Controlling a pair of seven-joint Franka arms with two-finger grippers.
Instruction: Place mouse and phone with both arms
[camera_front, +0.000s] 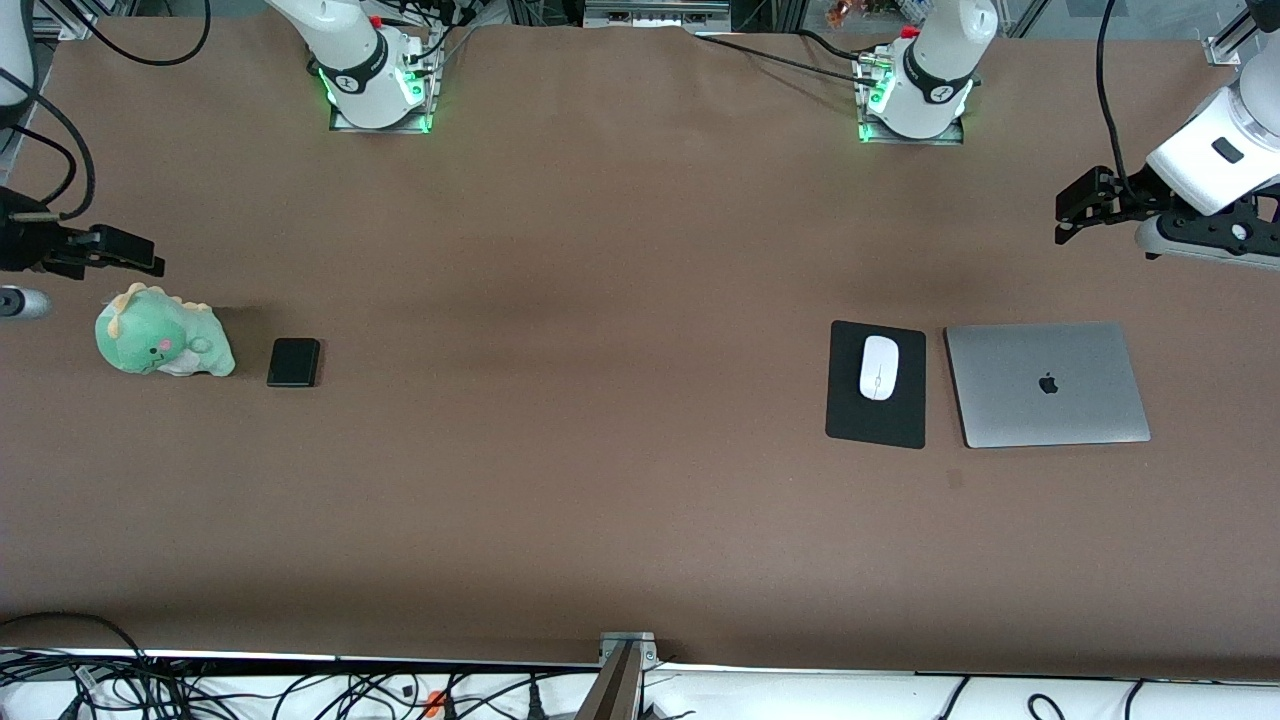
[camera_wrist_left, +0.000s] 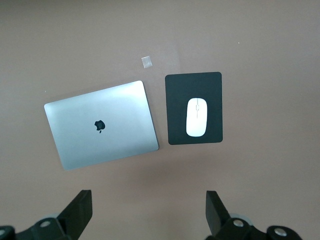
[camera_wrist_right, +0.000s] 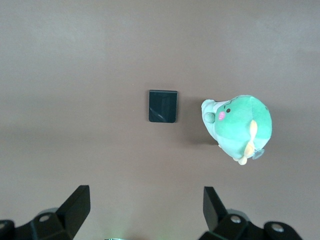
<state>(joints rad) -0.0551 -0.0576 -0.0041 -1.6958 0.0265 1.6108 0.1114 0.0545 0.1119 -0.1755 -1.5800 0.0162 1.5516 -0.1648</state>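
The white mouse (camera_front: 879, 367) lies on a black mouse pad (camera_front: 850, 420) toward the left arm's end of the table; the left wrist view shows the mouse (camera_wrist_left: 196, 117) too. The black phone (camera_front: 294, 362) lies flat on the table toward the right arm's end, beside a green plush toy; it also shows in the right wrist view (camera_wrist_right: 163, 106). My left gripper (camera_front: 1075, 212) hangs open and empty over bare table near the laptop, its jaws wide apart in the left wrist view (camera_wrist_left: 148, 210). My right gripper (camera_front: 120, 250) hangs open and empty over the table near the plush toy, also seen in its wrist view (camera_wrist_right: 146, 207).
A closed silver laptop (camera_front: 1047, 384) lies beside the mouse pad, toward the table's end. A green plush dinosaur (camera_front: 163, 344) lies beside the phone. A small grey patch (camera_front: 954, 479) marks the table nearer the front camera than the laptop. Cables run along the front edge.
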